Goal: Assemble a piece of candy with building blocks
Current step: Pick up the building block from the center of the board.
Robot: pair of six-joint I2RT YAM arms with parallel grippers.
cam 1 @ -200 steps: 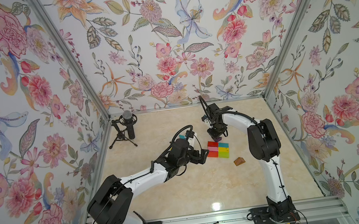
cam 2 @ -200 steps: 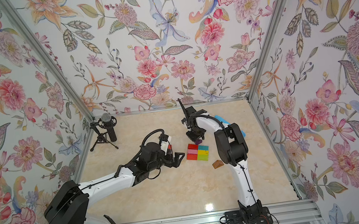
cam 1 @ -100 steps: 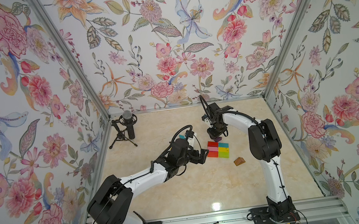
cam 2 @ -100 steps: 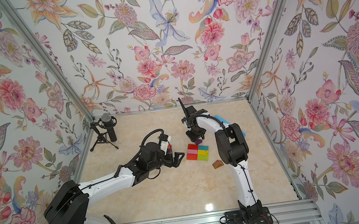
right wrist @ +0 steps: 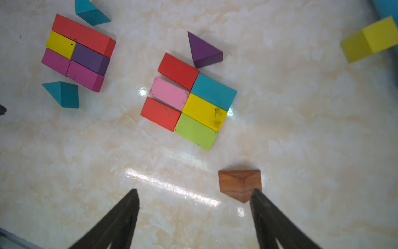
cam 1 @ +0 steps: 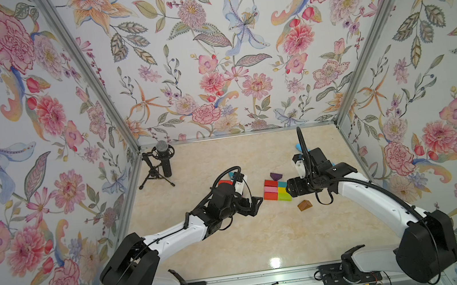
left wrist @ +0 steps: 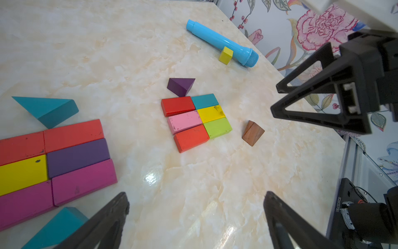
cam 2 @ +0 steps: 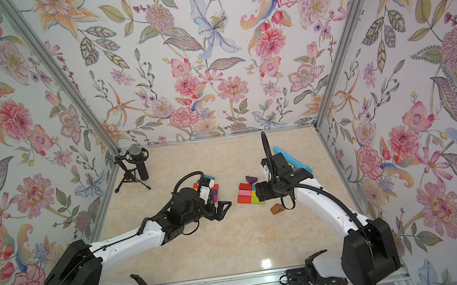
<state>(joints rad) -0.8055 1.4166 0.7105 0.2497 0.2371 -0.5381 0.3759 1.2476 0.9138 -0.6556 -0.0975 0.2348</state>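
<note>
At the left, a group of painted wooden bricks in orange-red, yellow, purple and magenta lies with a teal triangular wedge at each end, a candy that looks complete. Beside it the left pincer hovers over the marble-patterned table, jaws wide and empty. In the middle, six flat painted bricks in red, pink, orange, teal, yellow and green sit packed into a rectangle, with a purple triangular wedge against the red-and-teal end. The brown wooden wedge lies apart from the orange-and-green end, so fitting that second wrapper tip seems to be the step in hand. The right pincer hangs above, jaws spread and holding nothing; in the right wrist view one finger overlaps the wedge's corner. Next it likely must centre on the wedge, descend, close, and set it against the open end without shoving the bricks.
</note>
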